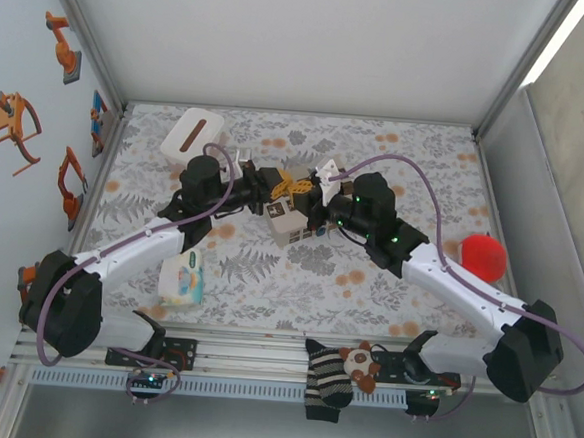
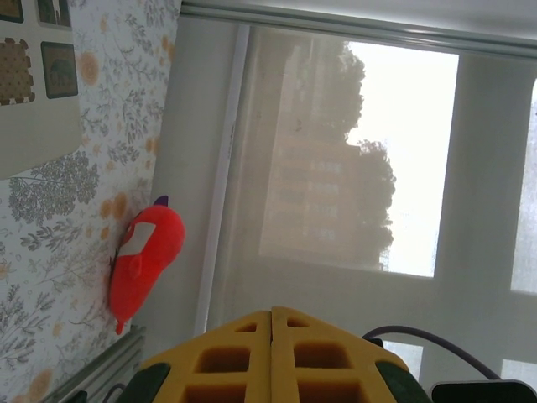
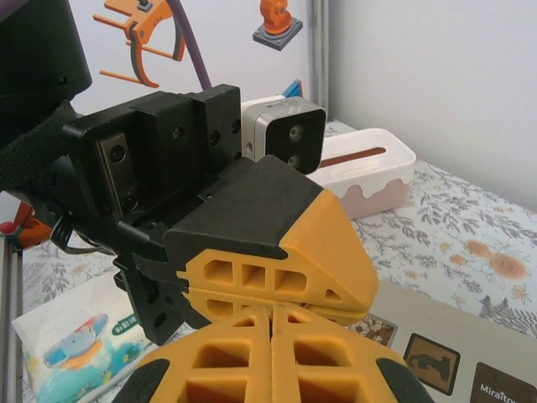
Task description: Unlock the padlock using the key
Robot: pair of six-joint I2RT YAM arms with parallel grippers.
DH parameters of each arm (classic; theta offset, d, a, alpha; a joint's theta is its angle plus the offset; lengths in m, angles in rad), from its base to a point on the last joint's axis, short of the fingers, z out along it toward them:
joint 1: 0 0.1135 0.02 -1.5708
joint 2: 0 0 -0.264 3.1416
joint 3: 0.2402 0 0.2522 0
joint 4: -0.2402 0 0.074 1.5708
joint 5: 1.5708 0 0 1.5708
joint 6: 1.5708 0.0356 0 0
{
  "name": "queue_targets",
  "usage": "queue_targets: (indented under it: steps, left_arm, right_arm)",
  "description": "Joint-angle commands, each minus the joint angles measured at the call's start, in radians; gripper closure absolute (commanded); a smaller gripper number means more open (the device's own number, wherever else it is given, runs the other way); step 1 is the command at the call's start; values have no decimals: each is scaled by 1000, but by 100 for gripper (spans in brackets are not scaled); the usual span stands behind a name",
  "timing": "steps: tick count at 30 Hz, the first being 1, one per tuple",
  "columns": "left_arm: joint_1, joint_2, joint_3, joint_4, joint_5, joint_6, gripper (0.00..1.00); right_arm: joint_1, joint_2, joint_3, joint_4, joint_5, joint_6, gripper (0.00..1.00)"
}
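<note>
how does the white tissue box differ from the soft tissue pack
The tissue box is rigid and white with a dark top slot; the tissue pack is a soft wrapper with a blue cartoon print. The tissue box sits at the far-left corner of the floral cloth; the tissue pack sits near its front edge. Both lie flat.

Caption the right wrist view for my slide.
Shut right gripper close before the shut left gripper; beige box beyond.
</note>
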Motion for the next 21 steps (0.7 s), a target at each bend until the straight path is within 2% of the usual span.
queue_targets:
  steps: [1, 5, 9, 13, 16, 21]
  left_arm:
    - [-5, -6, 31, -25, 1, 41, 100]
    - [-5, -23, 39, -68, -12, 113, 100]
    - [-4, -73, 65, -174, -70, 295, 100]
    - [-2, -144, 132, -378, -182, 585, 100]
    - [-2, -183, 171, -467, -231, 775, 100]
    - [-1, -232, 182, -464, -261, 962, 100]
  right_arm:
    - [-4, -27, -3, 13, 25, -8, 100]
    - [-4, -40, -1, 1, 38, 6, 100]
    - [-12, -66, -2, -14, 39, 77, 82]
    - [-18, -94, -6, -9, 31, 177, 65]
    - [-21, -107, -15, 17, 34, 253, 63]
    - [-21, -97, -34, 109, -1, 374, 55]
